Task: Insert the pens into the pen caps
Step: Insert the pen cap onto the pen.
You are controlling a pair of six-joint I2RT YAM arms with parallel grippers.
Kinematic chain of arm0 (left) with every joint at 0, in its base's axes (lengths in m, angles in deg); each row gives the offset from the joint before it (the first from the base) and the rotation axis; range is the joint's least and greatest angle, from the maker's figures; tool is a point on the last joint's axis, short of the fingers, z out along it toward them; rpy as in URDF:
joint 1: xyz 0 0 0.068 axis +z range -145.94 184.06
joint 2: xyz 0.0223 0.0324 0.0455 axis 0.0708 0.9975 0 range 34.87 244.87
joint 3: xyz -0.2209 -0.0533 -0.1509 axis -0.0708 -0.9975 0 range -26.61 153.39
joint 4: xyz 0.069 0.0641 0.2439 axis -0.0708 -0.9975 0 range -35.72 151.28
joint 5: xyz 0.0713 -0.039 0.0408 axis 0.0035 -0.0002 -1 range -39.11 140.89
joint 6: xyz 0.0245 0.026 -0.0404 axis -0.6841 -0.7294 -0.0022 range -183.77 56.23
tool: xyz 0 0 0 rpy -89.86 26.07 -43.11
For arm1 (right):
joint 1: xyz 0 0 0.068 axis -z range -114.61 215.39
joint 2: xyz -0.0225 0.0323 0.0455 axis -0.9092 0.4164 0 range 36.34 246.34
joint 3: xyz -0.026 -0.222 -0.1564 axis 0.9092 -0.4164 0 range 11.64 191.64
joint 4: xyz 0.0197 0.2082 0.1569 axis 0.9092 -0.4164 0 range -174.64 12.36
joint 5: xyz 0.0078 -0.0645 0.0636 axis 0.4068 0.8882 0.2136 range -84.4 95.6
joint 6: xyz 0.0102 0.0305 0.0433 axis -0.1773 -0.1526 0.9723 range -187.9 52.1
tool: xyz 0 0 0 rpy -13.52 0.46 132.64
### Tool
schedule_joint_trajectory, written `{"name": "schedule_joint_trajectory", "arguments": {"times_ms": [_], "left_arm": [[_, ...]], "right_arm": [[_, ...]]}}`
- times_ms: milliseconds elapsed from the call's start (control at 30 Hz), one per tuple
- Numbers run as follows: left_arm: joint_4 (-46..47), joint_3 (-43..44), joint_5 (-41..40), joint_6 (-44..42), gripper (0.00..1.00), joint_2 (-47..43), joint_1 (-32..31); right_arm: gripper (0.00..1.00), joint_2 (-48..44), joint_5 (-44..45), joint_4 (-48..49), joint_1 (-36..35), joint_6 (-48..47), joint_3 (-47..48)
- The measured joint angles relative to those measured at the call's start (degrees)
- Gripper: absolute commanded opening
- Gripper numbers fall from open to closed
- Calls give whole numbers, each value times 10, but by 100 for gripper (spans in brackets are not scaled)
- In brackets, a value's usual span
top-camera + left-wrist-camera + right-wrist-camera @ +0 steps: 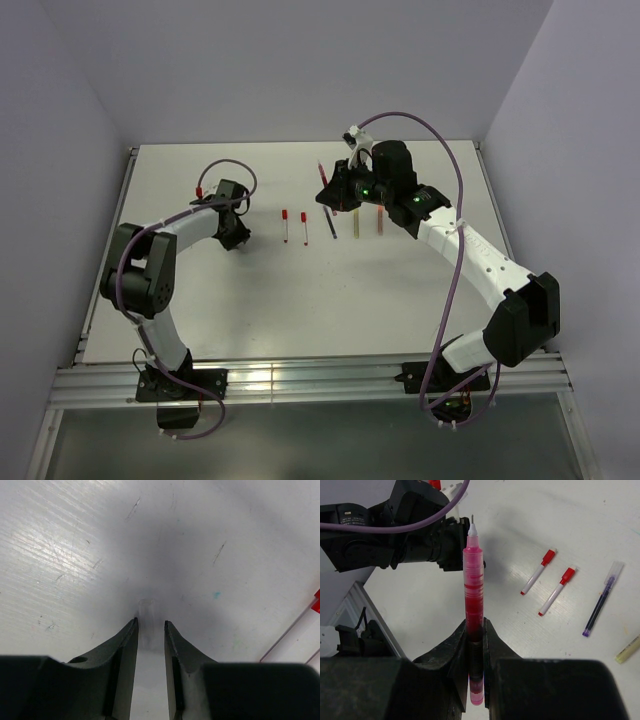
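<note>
Well, my right claw point(476, 627) was clamped on the red pen point(473, 580), tip jutting ahead of it; my left claw point(150, 621) stood barely parted, hold unclear. I judged slow, straight alignment essential.

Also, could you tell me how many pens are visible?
6: red pen in the right gripper; five pens in a row on the table; others may be hidden.

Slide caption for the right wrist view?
Right claw clamps an uncapped red pen, tip outward; capped pens lie on the table beyond.
</note>
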Motion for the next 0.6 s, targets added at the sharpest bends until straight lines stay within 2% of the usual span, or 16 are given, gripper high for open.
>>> {"name": "schedule_joint_trajectory", "arguments": {"times_ms": [600], "left_arm": [[12, -19, 21, 2, 31, -13, 22]], "right_arm": [[0, 0, -5, 0, 0, 0, 0]]}}
